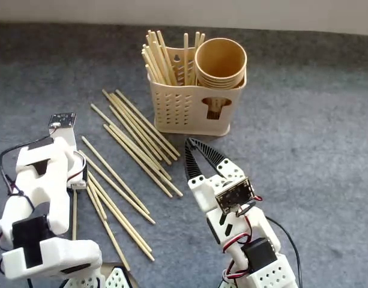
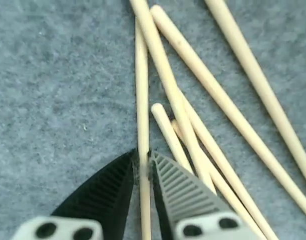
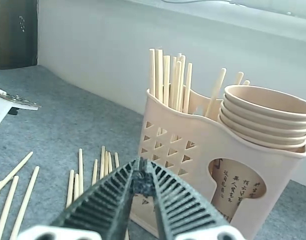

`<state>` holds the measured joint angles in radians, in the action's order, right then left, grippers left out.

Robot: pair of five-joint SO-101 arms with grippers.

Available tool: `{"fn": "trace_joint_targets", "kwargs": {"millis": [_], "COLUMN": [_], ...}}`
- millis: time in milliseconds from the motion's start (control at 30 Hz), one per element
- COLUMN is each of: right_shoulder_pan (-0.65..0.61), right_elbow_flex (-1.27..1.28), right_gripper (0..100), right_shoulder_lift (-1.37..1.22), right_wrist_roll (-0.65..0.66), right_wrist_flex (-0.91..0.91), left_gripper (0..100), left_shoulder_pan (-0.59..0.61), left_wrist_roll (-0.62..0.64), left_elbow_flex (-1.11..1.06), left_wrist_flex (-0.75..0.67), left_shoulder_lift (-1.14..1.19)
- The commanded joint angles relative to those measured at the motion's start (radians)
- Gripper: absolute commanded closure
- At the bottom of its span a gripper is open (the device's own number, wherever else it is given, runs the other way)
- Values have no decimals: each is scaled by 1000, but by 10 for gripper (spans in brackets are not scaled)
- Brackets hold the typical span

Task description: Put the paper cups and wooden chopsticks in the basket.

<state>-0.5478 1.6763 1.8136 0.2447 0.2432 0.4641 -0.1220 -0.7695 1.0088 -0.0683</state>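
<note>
Left hand (image 2: 143, 159) first: my two jaws are pressed in on a single chopstick (image 2: 142, 90), pinching it low on the grey tabletop (image 2: 53, 100). Its long axis runs straight on from between the jaws, lying flat and in line with them. Just beside it, toward the right of the left wrist view, the loose chopsticks (image 2: 202, 90) fan out. Some cross or touch one another, and the nearest sits close against my lighter jaw. My right hand (image 1: 188, 144) sits at the lower middle of the high view. Its jaws are pressed together on nothing, and their tips point up the frame at the basket (image 1: 190, 108). From its own wrist the basket (image 3: 192, 150) stands directly ahead and close. Between my two arms in the high view, the loose chopsticks (image 1: 135, 135) lie in slanted rows from upper left down to lower right. Beyond them, at upper centre, the basket holds the paper cups (image 1: 221, 60) nested in its right compartment and a bunch of standing chopsticks (image 1: 162, 57) in its left. For my left hand the basket lies up and to the right in the high view, past the scattered sticks, while the right hand is nearer to it. I judge the pinched stick must be lifted and tipped from flat to upright before it can drop into the left compartment.
</note>
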Motion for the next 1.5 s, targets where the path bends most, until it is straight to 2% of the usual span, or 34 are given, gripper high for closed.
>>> {"fn": "trace_joint_targets", "kwargs": {"millis": [0,367,633,867,1033,1467], "right_shoulder_pan": [-4,-4,-5,-5,-4,-4], "right_elbow_flex": [102,102,102,102,102,102], "right_gripper": [992,992,992,992,992,992], "right_shoulder_lift": [13,13,13,13,13,13], "right_wrist_roll": [9,9,9,9,9,9], "right_wrist_flex": [4,4,4,4,4,4], "left_gripper": [994,994,994,994,994,994], "left_shoulder_pan": [10,15,-61,-111,-157,-390], "left_wrist_roll": [6,5,8,14,97,284], "left_elbow_flex": [44,44,101,252,328,677], "left_wrist_flex": [3,8,195,311,331,325], "left_shoulder_lift": [5,-87,-340,-421,-429,-427]}}
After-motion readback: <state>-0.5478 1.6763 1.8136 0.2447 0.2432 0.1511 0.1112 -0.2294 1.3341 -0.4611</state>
